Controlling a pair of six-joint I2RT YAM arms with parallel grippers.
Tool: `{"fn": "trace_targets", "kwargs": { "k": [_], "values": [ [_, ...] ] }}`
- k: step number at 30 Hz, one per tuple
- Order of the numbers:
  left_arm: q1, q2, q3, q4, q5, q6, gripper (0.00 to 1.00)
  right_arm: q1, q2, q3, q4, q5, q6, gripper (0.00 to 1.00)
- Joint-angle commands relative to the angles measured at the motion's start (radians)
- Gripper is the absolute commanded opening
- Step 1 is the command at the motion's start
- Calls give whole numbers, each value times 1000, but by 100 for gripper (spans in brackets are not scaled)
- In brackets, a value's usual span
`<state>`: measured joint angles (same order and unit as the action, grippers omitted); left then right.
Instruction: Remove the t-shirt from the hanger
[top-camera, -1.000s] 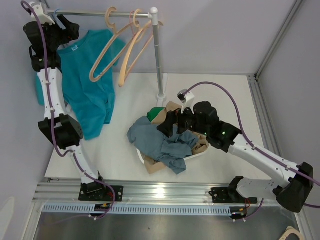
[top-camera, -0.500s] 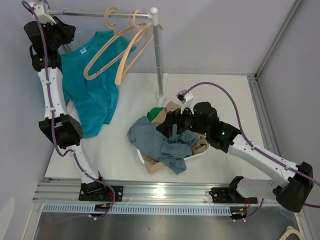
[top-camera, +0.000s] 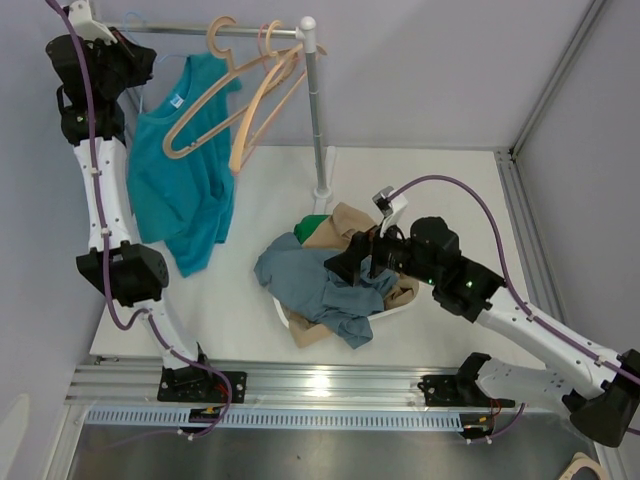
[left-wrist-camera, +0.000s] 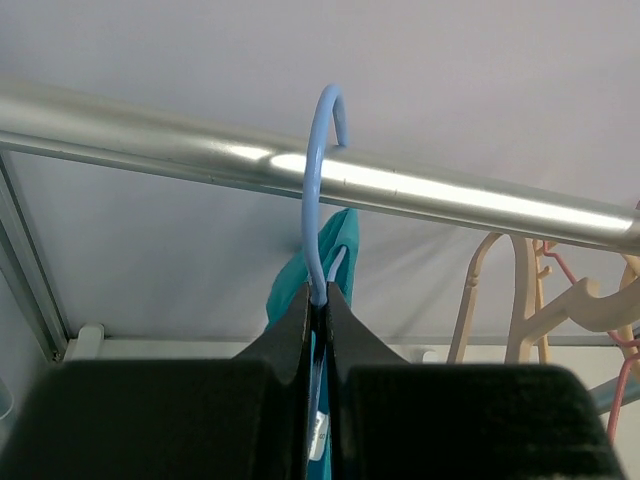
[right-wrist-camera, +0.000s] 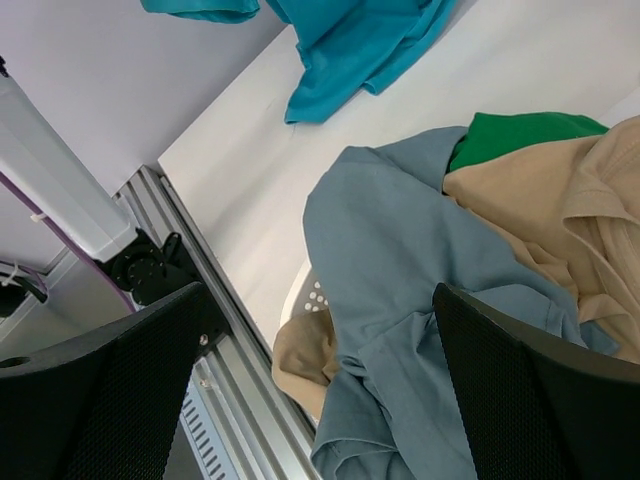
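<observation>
1. While the left gripper (left-wrist-camera: 318, 300) was pinched shut on the thin neck of the blue hanger (left-wrist-camera: 316, 170), just below where its hook curved over the rail (left-wrist-camera: 470, 197), the teal t-shirt (top-camera: 180, 190) hung from that hanger at the rail's left end.
2. The step in hand looked like unhooking. The hook would need lifting straight up clear of the rail before any sideways pull, with the grip kept firm so the neck did not twist.
3. The pale empty hangers (top-camera: 240, 100) hung near on the right, so moving away from them would probably avoid a snag.
4. The right gripper (right-wrist-camera: 320, 380) stood wide open and empty above the clothes (right-wrist-camera: 400, 260) heaped in the basket (right-wrist-camera: 312, 296), well apart from the t-shirt. It seemed free to take the cloth.
5. A small white label (top-camera: 177, 100) showed at the collar, too small to read. No brand was legible anywhere.
</observation>
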<state>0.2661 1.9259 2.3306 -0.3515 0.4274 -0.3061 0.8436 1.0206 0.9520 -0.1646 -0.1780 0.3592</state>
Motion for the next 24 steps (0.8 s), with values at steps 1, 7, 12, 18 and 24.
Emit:
{"fn": "trace_targets", "kwargs": {
  "k": [1, 7, 12, 18, 24],
  "values": [
    [-24, -54, 41, -12, -27, -10, 1, 8, -37, -12, 25, -3, 14, 100],
    [-70, -102, 61, -49, -191, 30, 1, 8, -59, -24, 23, -5, 20, 99],
    [-99, -194, -8, -156, -515, 35, 1, 11, -77, -48, 43, -14, 27, 99],
    [-122, -337, -134, -273, -731, 15, 1, 14, -83, -47, 65, -49, 9, 100],
    [-171, -543, -260, -382, -872, 7, 1, 20, -34, -1, 77, -126, 6, 100]
  ]
}}
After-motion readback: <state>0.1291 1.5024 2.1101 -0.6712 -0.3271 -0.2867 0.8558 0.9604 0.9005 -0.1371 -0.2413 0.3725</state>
